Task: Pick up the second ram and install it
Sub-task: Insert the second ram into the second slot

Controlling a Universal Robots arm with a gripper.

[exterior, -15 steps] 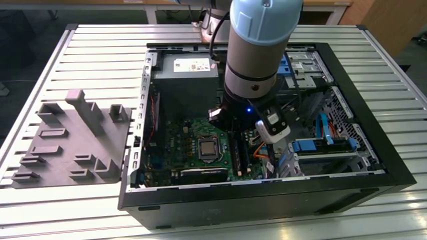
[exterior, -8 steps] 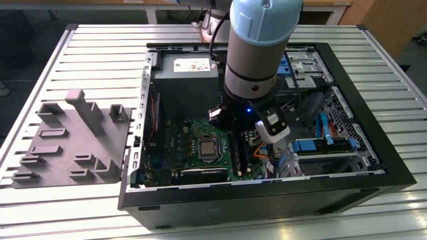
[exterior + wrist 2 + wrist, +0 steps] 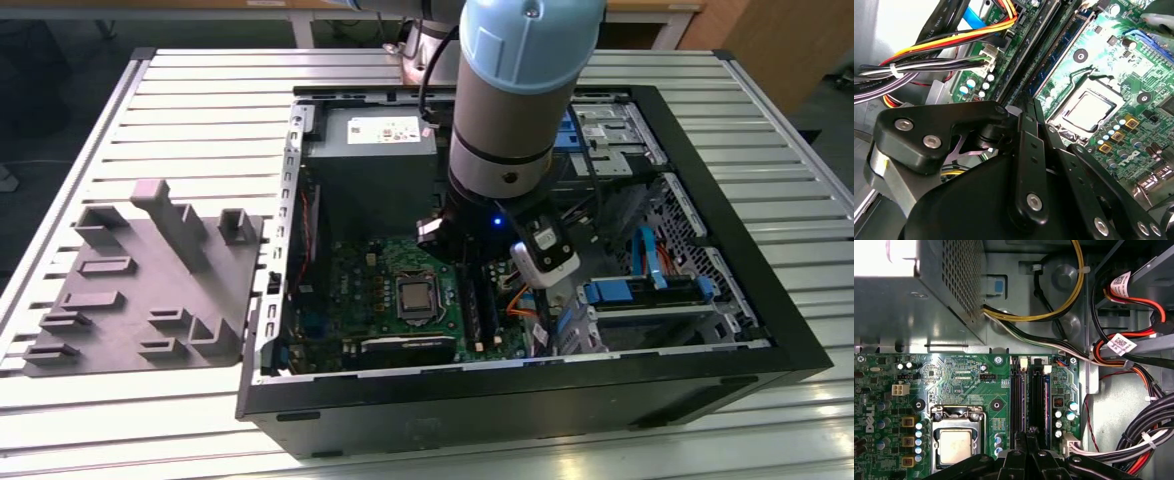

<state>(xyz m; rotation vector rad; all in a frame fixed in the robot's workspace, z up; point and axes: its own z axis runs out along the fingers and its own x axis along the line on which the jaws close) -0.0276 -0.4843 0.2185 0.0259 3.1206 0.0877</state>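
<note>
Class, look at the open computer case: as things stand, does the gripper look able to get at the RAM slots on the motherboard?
Probably yes. The gripper hangs inside the open case, right above the RAM slots beside the CPU socket. The cable bundle lies off to one side, not across the slots.

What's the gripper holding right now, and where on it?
Cannot be told. The black gripper sits over the black RAM slots beside the silver processor on the green motherboard; its own linkage hides anything held.

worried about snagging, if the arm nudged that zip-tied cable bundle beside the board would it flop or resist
The cable bundle would likely flex, not resist: its thin wires sag in loose curves. The tie probably makes them shift together. Springing back seems likely, since its ends look plugged into the motherboard.
</note>
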